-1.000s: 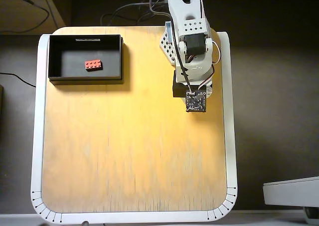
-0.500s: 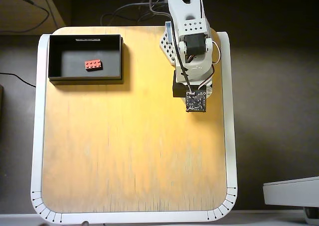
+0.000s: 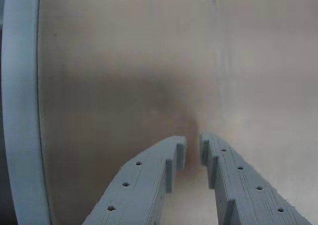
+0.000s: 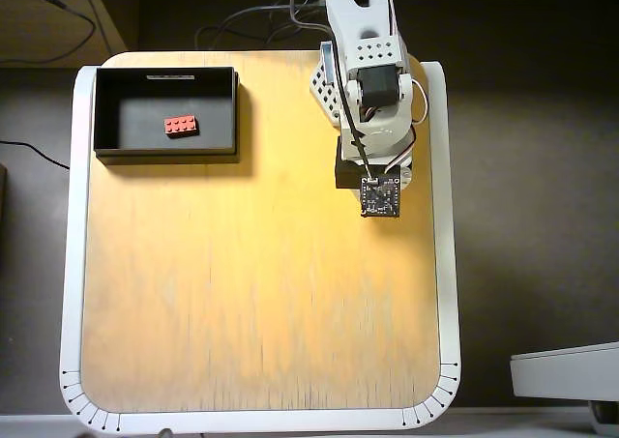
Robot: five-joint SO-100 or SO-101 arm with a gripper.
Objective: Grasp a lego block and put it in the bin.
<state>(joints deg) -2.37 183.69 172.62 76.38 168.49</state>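
Overhead view: showing the bin (image 4: 106,109) sitting at the table's (image 4: 251,293) upper-left corner, its black walls enclosing a dark floor, a thin white strip running along its far rim. Holding a single item, the red block (image 4: 181,125), lying flat on the bin floor a little right of centre, studs up, slightly tilted, touching no wall. Lying well apart from the arm (image 4: 372,80), which is reaching in from the top edge and folding down over the table's upper-right part. Hiding the jaws here under the arm's own body and a small dark circuit board (image 4: 379,196) at the wrist. Also showing cables (image 4: 242,17) trailing behind the table and a pale grey object (image 4: 566,370) at the lower right, off the table.

Wrist view: giving what the overhead cannot, namely the gripper (image 3: 193,150) itself, its two grey perforated fingers (image 3: 144,185) rising from the bottom edge. Standing nearly closed, with only a narrow gap between the tips and nothing held in it. Hanging over bare wood, with a soft shadow spreading beneath. Catching the table's pale rim (image 3: 20,111) as a curved band down the left side. Showing neither bin nor block, both appearing only from above.
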